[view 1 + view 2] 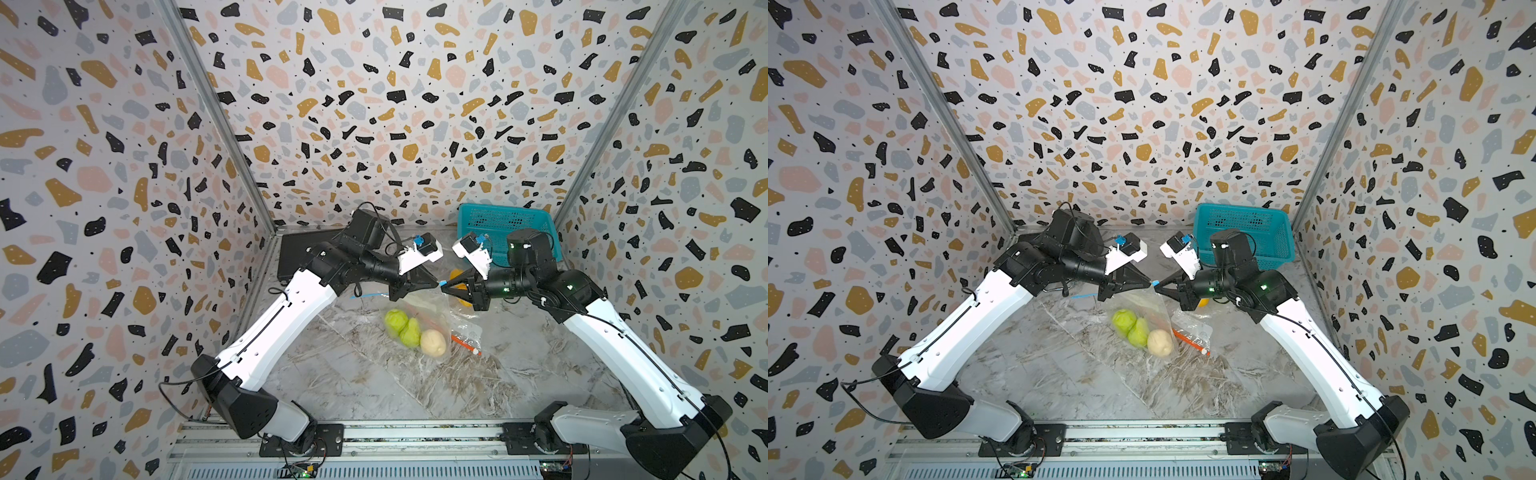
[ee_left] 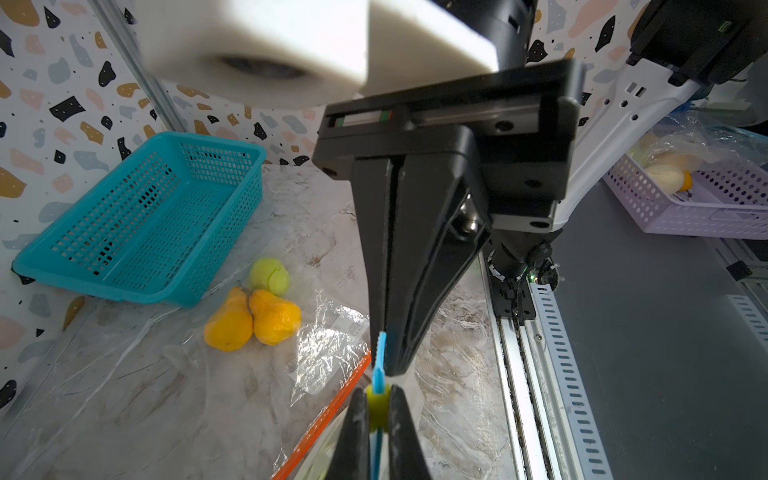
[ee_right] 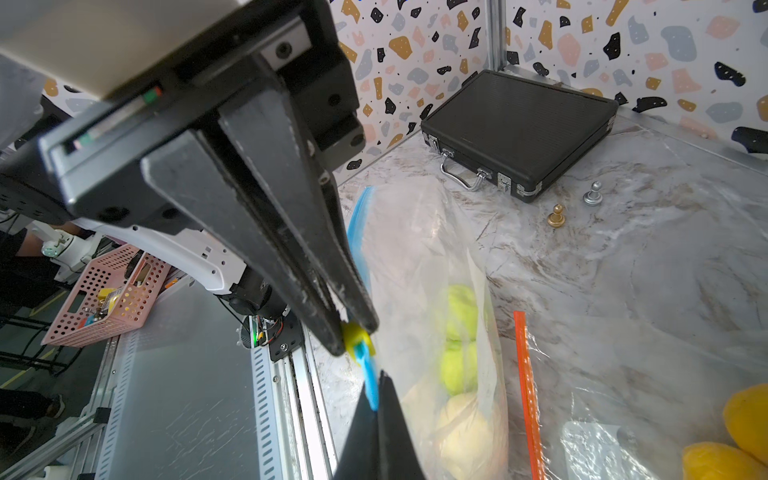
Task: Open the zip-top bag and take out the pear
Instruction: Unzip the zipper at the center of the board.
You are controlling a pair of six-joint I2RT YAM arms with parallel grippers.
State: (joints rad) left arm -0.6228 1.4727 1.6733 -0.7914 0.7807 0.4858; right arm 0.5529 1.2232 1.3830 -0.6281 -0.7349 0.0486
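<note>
Three fruits sat low in the clear zip-top bag (image 1: 417, 306) on the table (image 1: 374, 386): green pear (image 1: 410, 333) in the middle, round green fruit (image 1: 395, 320) and pale fruit (image 1: 433, 343) on either side. Just beyond, the left pincer (image 1: 436, 284) was clenched on the yellow slider (image 2: 378, 405) and the right pincer (image 1: 444, 289) on the blue zip strip (image 3: 371, 382), tips almost meeting. Farthest back, a teal basket (image 1: 505, 218) stood by the wall.

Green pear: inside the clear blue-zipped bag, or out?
Inside. The green pear sits behind the film of the clear blue-zipped bag, between a round green fruit and a pale round fruit.
</note>
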